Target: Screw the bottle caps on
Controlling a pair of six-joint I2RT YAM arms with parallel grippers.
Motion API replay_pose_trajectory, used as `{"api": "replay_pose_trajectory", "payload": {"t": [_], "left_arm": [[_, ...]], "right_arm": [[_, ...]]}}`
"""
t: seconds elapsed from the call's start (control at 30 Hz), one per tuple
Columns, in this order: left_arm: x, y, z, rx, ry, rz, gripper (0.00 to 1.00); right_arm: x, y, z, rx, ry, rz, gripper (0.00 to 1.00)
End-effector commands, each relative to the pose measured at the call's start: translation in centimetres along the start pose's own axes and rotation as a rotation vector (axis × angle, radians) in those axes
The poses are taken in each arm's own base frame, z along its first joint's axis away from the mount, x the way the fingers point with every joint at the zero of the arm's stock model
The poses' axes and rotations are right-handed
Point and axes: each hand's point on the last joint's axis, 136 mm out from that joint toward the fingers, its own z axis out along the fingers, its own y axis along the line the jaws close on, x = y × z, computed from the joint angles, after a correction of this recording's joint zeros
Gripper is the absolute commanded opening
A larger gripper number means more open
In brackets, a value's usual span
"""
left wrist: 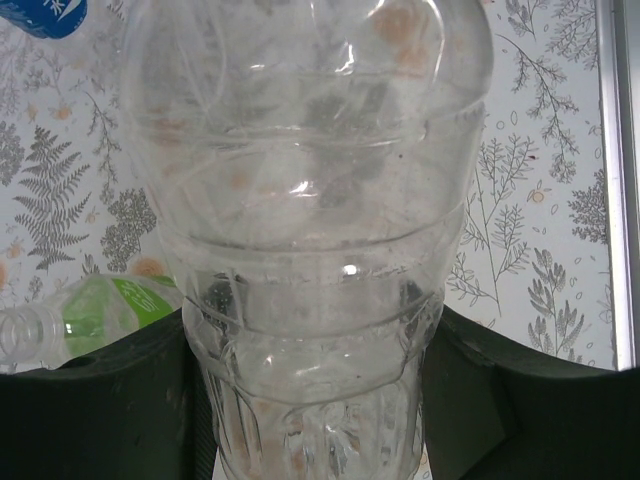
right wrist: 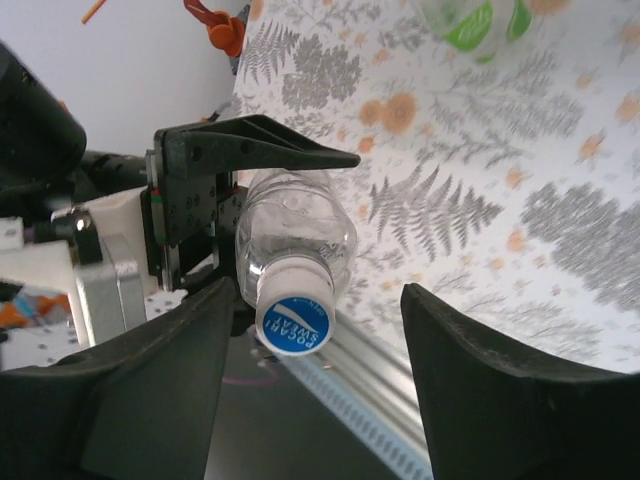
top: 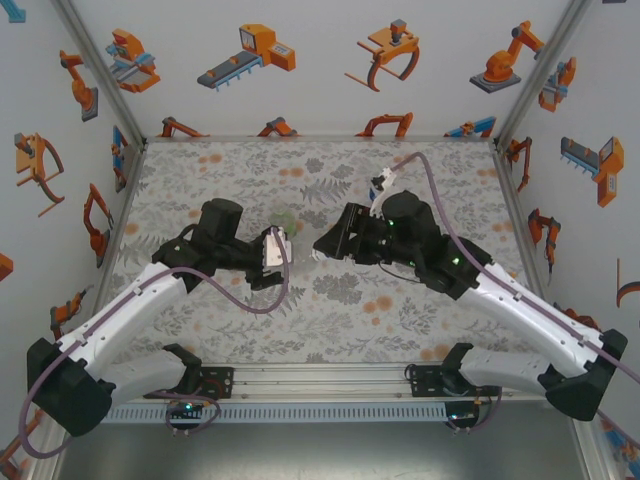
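Black fingers of the right gripper point(right wrist: 320, 385) stand spread around the blue-topped white cap point(right wrist: 293, 318) seated on the clear bottle point(right wrist: 296, 225) pinched by the left gripper point(left wrist: 312, 345); close squarely on its rim, axes aligned, before twisting.

light: bright, even, soft shadows | glare: small highlights on clear bottle point(left wrist: 300, 190) | blur: close foreground soft in wrist views
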Motion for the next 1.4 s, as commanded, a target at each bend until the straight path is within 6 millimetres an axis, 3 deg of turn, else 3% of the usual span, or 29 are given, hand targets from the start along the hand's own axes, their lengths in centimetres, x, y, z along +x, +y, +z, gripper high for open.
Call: {"api": "replay_pose_trajectory", "payload": {"t": [0.0, 0.13, 0.3, 0.57, 1.17, 1.37], "left_arm": [[-2.0, 0.2, -0.5, 0.006, -0.066, 0.027, 0.00], [-2.0, -0.2, -0.5, 0.031, -0.070, 0.031, 0.00], [-2.4, -1.1, -0.4, 0.077, -0.108, 0.044, 0.00], [-2.5, -1.5, -0.3, 0.107, -0.114, 0.042, 0.00], [-2.9, -2.0, -0.6, 0.133, -0.127, 0.046, 0.00], [-3.0, -2.0, -0.6, 0.134, -0.129, 0.047, 0.00]], "right_arm": [[-2.5, 2.0, -2.5, -0.038, -0.094, -0.311, 0.63], [-2.0, 4.3, -3.5, -0.146, -0.099, -0.590, 0.62], [0.6, 6.8, -4.6, -0.348, -0.073, -0.987, 0.58], [5.0, 7.9, -5.7, -0.607, -0.065, -1.362, 0.58], [5.1, 6.6, -3.8, -0.551, -0.048, -1.387, 0.46], [5.3, 6.4, -3.6, -0.554, -0.035, -1.379, 0.36]]}}
